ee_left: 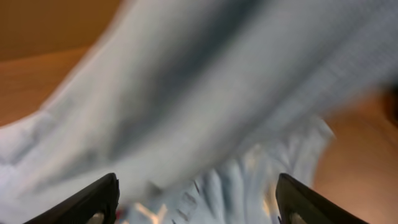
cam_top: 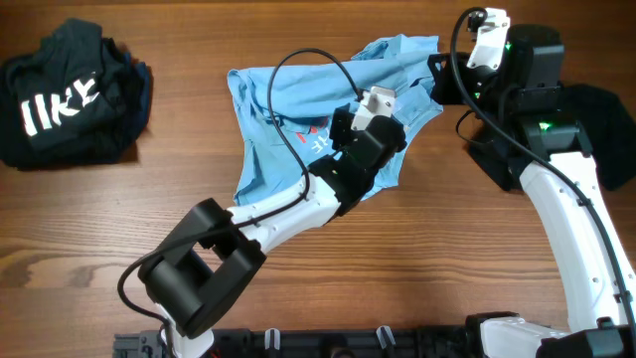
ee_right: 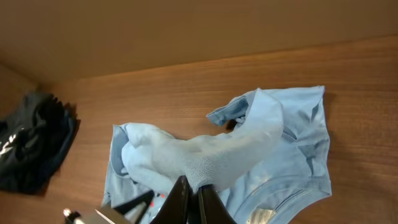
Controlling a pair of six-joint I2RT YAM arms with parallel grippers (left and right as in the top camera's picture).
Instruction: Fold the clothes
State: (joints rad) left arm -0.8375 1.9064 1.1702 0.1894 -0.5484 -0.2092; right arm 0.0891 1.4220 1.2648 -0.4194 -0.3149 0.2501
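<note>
A light blue T-shirt with a red and white print lies crumpled in the upper middle of the wooden table. My right gripper is shut on a fold of its fabric and holds that part lifted; in the overhead view it is at the shirt's right edge. My left gripper hovers over the middle of the shirt. Its fingers are wide open with blurred blue cloth close in front of them and nothing between them.
A dark navy garment with white lettering lies bunched at the far left, and shows in the right wrist view. Another dark cloth lies at the right edge behind the right arm. Black cables loop over the shirt.
</note>
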